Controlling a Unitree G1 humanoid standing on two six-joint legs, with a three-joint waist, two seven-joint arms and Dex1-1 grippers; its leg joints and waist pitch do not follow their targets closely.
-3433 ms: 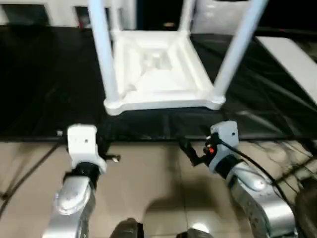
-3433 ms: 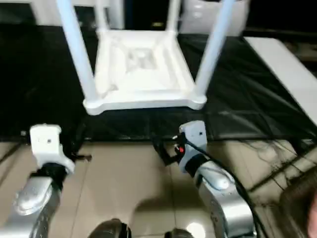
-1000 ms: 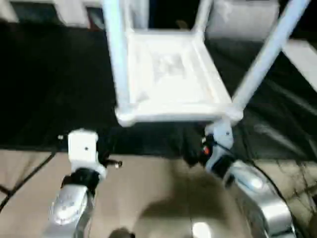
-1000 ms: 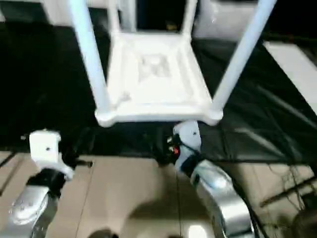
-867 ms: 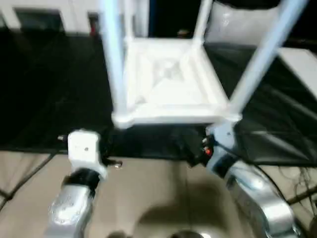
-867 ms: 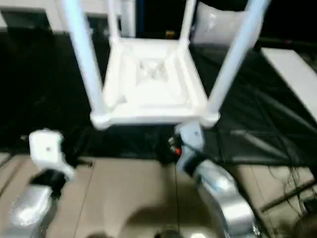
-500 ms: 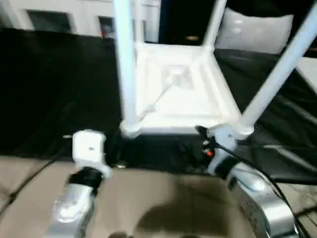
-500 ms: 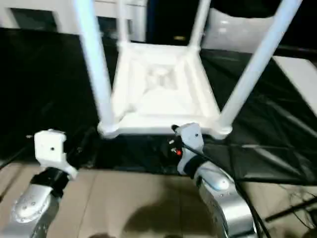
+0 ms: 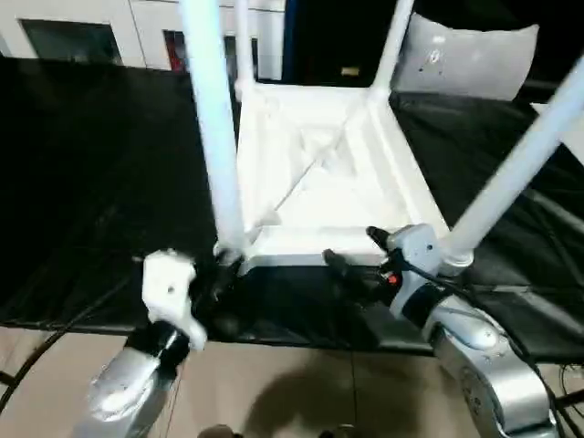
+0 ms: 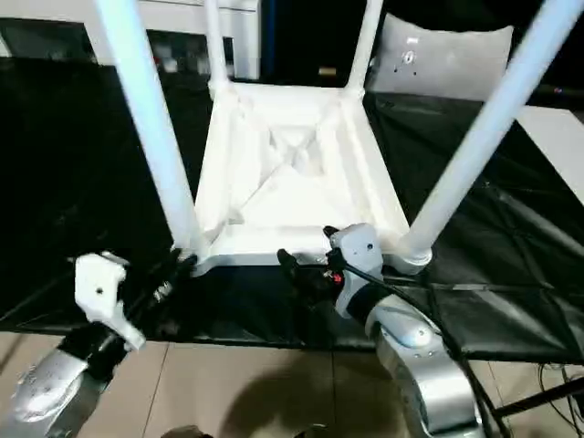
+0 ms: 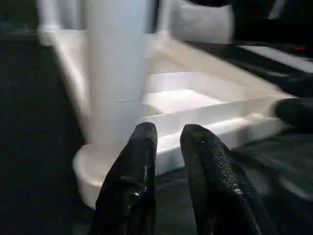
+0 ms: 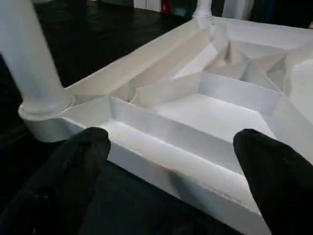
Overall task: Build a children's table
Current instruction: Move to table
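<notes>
The children's table [image 9: 319, 182] lies upside down on a black mat, ribbed underside up, with all its white legs standing in the corner sockets. The near-left leg [image 9: 212, 137] and near-right leg [image 9: 511, 173] rise toward me. My left gripper [image 9: 224, 269] hovers just in front of the near-left corner socket [image 11: 93, 166]. In the left wrist view the left gripper [image 11: 168, 134] has its fingers only narrowly apart, with nothing between them. My right gripper [image 9: 351, 248] stands wide open at the table's near edge, its fingers [image 12: 83, 152] spread before the rim and holding nothing.
The black mat [image 9: 91, 182] covers a raised worktop under the table, with beige tiles [image 9: 301, 392] in front of it. A grey-white cushion-like panel [image 9: 470, 59] leans at the back right. A white cabinet [image 9: 91, 27] stands at the back left. A white board [image 10: 561, 132] lies at the right.
Both arms have reached forward over the mat, up to the table's near edge and near-left corner. The camera has also tilted and shifted. Neither gripper's opening has changed.
</notes>
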